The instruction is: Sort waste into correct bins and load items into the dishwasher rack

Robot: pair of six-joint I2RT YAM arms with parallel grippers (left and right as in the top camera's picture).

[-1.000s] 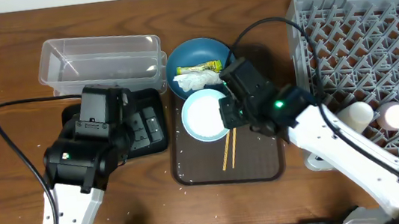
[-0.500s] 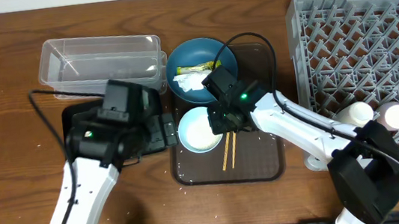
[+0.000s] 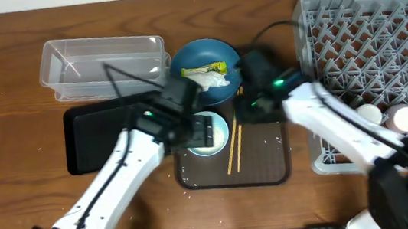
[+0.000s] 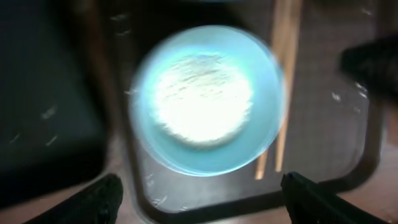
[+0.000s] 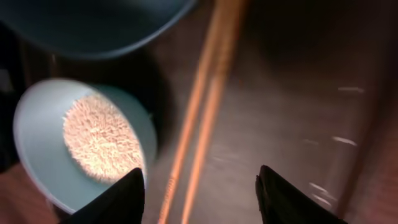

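A: Entry. Change against a second ago: the left gripper (image 4: 200, 200) has left the black tray (image 3: 87, 139) and now hangs straight above the light-blue bowl (image 4: 205, 99). Its jaws are spread wide, one fingertip at each lower corner of the wrist view, nothing between them.

B: Noted. And the right gripper (image 5: 199, 199)?

A: It has backed off the bowl toward 3 o'clock. It now sits over the brown serving tray (image 3: 267, 161), with the wooden chopsticks (image 5: 205, 106) running beneath it. Its jaws are also apart and hold nothing.

B: Position of the bowl?

A: On the serving tray, at 6 o'clock of the dark-blue dish (image 3: 197, 53), with the chopsticks just beside it at 3 o'clock. It lies slightly further toward 6 o'clock than a second ago. White rice (image 5: 99, 137) remains in its bottom.

B: Other waste?

A: The snack wrapper (image 3: 213, 69) and the tissue (image 3: 208, 82) lie on the dark-blue dish, not moved. The two white cups (image 3: 370, 115) stand in the grey rack (image 3: 379, 25), toward its 6 o'clock side.

B: Reading?

A: Probably a handover. The left arm looks set to take the bowl, likely to tip the rice into a bin before racking. The right is placed for the chopsticks. Both wrist views are blurred, so neither arm appears settled.
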